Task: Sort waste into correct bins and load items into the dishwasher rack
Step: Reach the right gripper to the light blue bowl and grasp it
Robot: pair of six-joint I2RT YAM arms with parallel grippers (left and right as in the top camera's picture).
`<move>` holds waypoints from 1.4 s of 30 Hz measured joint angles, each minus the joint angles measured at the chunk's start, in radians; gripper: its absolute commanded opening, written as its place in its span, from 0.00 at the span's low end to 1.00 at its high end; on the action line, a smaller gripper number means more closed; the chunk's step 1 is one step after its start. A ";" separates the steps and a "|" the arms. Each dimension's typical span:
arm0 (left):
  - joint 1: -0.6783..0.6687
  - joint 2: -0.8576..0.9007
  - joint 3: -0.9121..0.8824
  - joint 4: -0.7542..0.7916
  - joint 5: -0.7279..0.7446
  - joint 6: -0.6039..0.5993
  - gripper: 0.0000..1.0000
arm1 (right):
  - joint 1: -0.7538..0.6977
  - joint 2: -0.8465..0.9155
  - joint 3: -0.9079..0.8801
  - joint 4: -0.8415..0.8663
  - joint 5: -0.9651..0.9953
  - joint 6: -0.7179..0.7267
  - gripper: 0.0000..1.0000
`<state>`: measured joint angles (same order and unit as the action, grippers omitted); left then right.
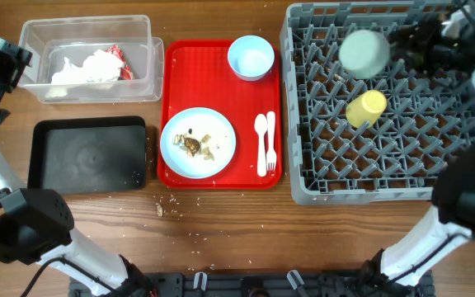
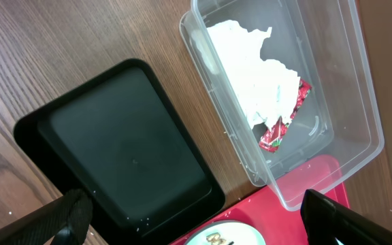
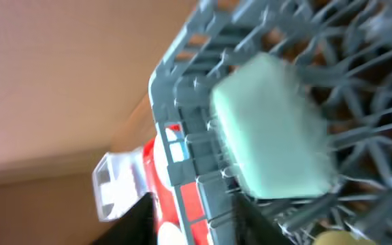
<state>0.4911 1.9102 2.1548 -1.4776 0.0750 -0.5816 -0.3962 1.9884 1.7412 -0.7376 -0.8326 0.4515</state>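
closest in, loose crumbs [image 1: 162,209] are scattered on the wooden table [image 1: 237,239], just off the red serving tray's [image 1: 221,74] near corner. to the left of them sits the black tray [image 1: 89,157], bare but for a few specks. on the red tray's near half is the light blue plate [image 1: 176,155], brown and whitish scraps [image 1: 193,145] lying on it. just to its right, the white spoon [image 1: 261,142] and fork [image 1: 271,142] lie side by side.

over to the grey dishwasher rack [image 1: 299,169]: the yellow cup [image 1: 366,108] stands upside down, tilted, among the pegs, around the middle.

further back on the left is the clear tub [image 1: 153,76], with the crumpled white napkin [image 1: 85,66] and the red-and-white wrapper [image 1: 116,58] inside it. the left gripper [image 2: 194,223] hangs above the tub and black tray, fingers [image 2: 63,216] spread as wide as they go, nothing between them.

the light blue bowl [image 1: 251,57] sits upright on the red tray's far end.

at the far end of the rack the pale green bowl [image 1: 364,51] rests on the pegs. the right gripper [image 1: 415,37] is just beside it. the wrist view is blurred, so i cannot tell whether the jaws touch the bowl.
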 measured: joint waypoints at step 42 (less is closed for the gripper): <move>0.000 0.000 0.000 0.000 0.000 0.000 1.00 | 0.925 0.314 -0.002 0.454 0.912 -0.420 0.37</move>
<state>0.4911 1.9102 2.1548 -1.4780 0.0753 -0.5812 0.5293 2.3024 1.7393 -0.2836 0.0795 0.0319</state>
